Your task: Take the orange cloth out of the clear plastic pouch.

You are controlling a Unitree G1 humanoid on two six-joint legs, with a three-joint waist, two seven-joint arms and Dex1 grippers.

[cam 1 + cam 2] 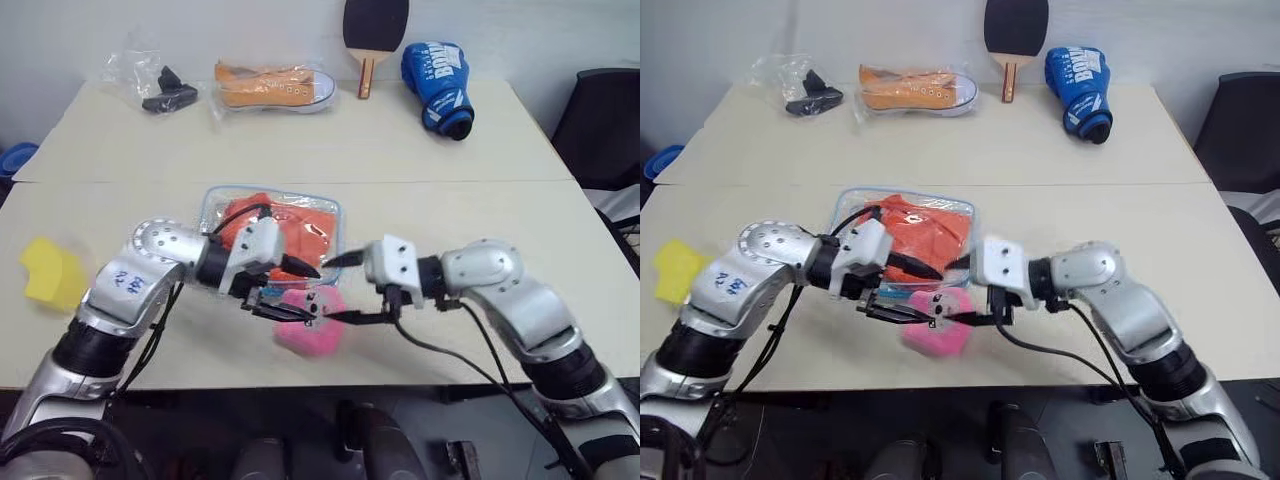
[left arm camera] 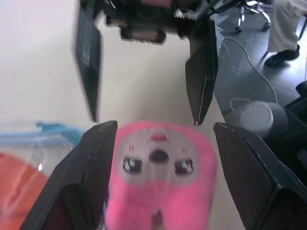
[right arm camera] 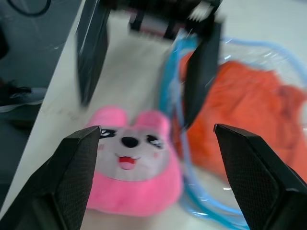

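A pale bench [image 1: 450, 200] stands against a light wall. At its far edge lie a thin clear bag with a black item [image 1: 160, 85], an orange sneaker [image 1: 272, 86], a table-tennis bat [image 1: 373, 35] and a blue boxing glove [image 1: 437, 85]; a yellow sponge [image 1: 50, 272] sits at the robot's left. The clear plastic pouch [image 1: 215, 205] lies flat near the middle of the bench with the orange cloth [image 1: 305, 232] inside it. Its pink plush charm [image 1: 318, 335] rests on the bench just in front of the pouch. The left pincer [image 1: 290, 290] and the right pincer [image 1: 342, 288] face each other tip to tip above the charm, both with fingers spread wide and holding nothing.
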